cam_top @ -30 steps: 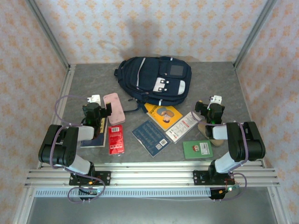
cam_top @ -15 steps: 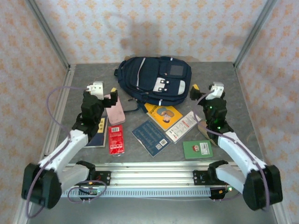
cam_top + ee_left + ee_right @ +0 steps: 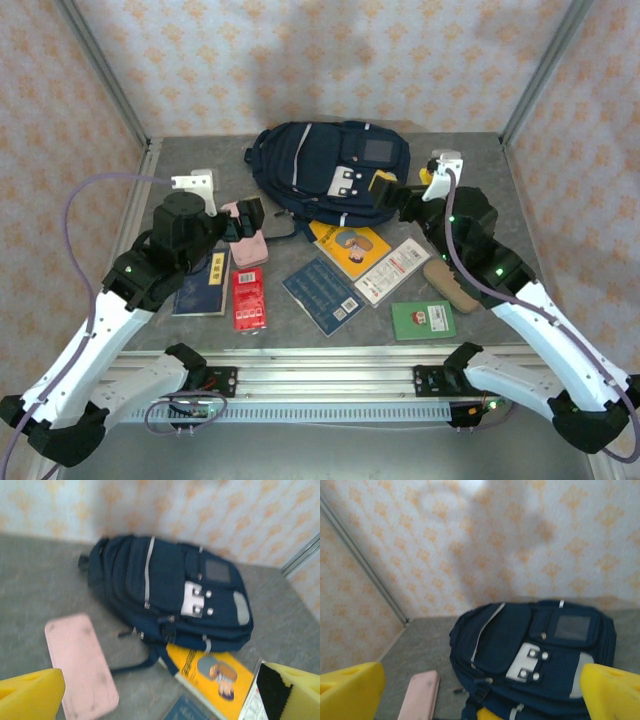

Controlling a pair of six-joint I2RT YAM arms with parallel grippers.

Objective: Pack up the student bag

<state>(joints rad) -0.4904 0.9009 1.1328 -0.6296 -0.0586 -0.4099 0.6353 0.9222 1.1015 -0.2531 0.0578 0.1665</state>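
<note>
The student bag (image 3: 330,175) is a large navy backpack with white-grey patches, lying flat at the back middle of the table. It also fills the centre of the left wrist view (image 3: 165,590) and the lower half of the right wrist view (image 3: 535,650). My left gripper (image 3: 245,220) hovers open over the pink case, near the bag's lower left corner, its yellow pads (image 3: 30,697) wide apart. My right gripper (image 3: 405,187) is open too, held in the air at the bag's right edge, with nothing between its pads (image 3: 612,692).
A pink pencil case (image 3: 245,232), yellow book (image 3: 350,245), blue notebook (image 3: 320,295), red packet (image 3: 248,298), white card pack (image 3: 390,270), green booklet (image 3: 422,320), tan case (image 3: 452,283) and dark book (image 3: 205,283) lie in front of the bag. Frame posts and papered walls enclose the table.
Both arms have unfolded from their low rest pose, risen and reached forward toward the bag. The items on the table have not moved.
</note>
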